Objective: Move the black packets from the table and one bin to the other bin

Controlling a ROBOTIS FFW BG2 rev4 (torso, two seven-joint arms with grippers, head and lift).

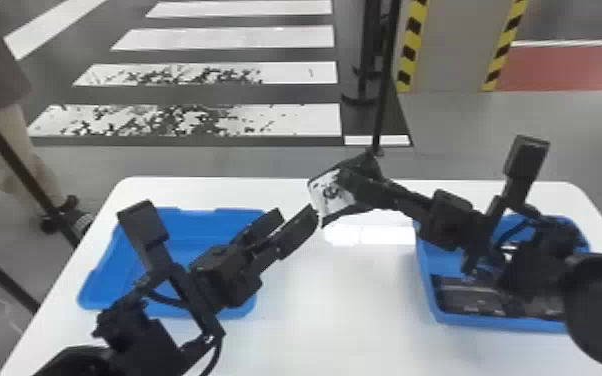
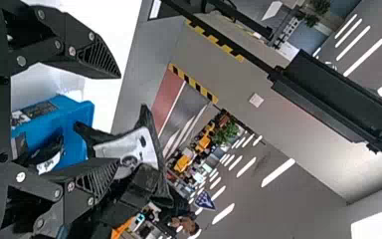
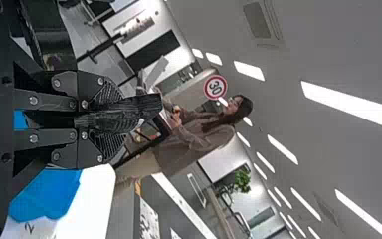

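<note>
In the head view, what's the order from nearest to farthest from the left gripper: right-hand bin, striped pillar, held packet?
1. Packet: just ahead of the left gripper, clamped in the right gripper.
2. Right-hand bin: across the table, to the right.
3. Striped pillar: beyond the table.

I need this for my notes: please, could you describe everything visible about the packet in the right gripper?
The packet is black and looks like thin, soft plastic, its surface creased. One face carries a white area with dark print. The right gripper pinches it between both fingers, tilted, raised off the table. It is near the open left gripper; whether they touch, I cannot tell.
</note>
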